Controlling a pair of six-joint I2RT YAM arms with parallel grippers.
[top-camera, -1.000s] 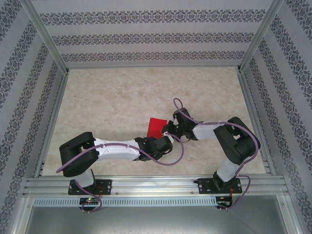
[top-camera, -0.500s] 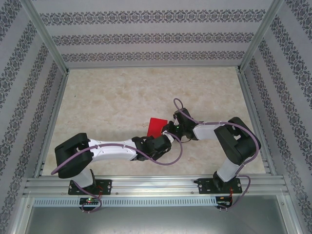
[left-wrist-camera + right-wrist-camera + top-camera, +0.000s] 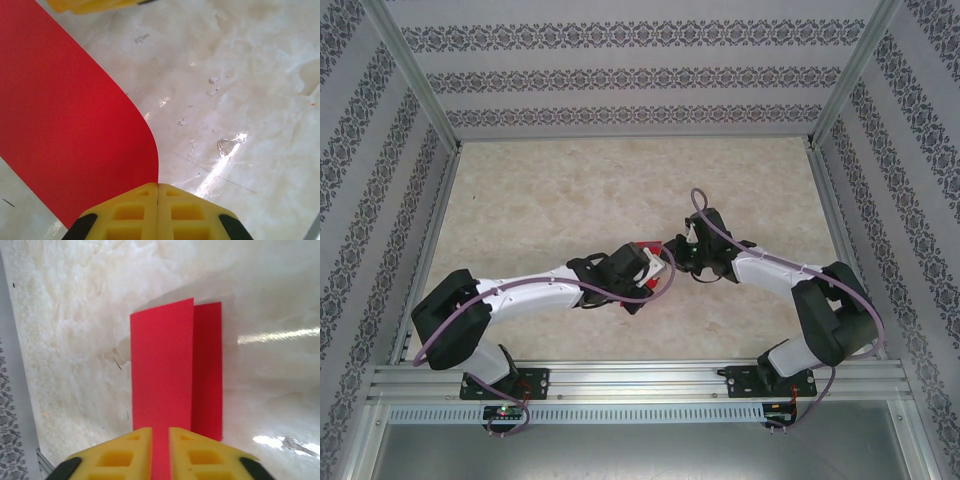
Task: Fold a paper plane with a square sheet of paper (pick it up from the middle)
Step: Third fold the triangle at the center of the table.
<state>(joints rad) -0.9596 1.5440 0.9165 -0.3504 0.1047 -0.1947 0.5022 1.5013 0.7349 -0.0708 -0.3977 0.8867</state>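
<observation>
The square sheet of paper is bright red and doubled over, one layer offset over the other. In the left wrist view it curves up off the marble table to my left gripper, which is shut on its edge. My right gripper stands over the sheet's other end, jaws a narrow gap apart, with the red face showing through the gap. One of its yellow fingers appears at the far end of the sheet. From above, the left gripper and right gripper meet at mid-table and cover most of the sheet.
The marble table is bounded by patterned walls and metal posts. A metal rail runs along the near edge by the arm bases. Purple cables loop off both wrists.
Both arms have reached farther from their bases over the sheet. The left gripper has shut on the sheet's edge, and the red sheet is now mostly covered.
</observation>
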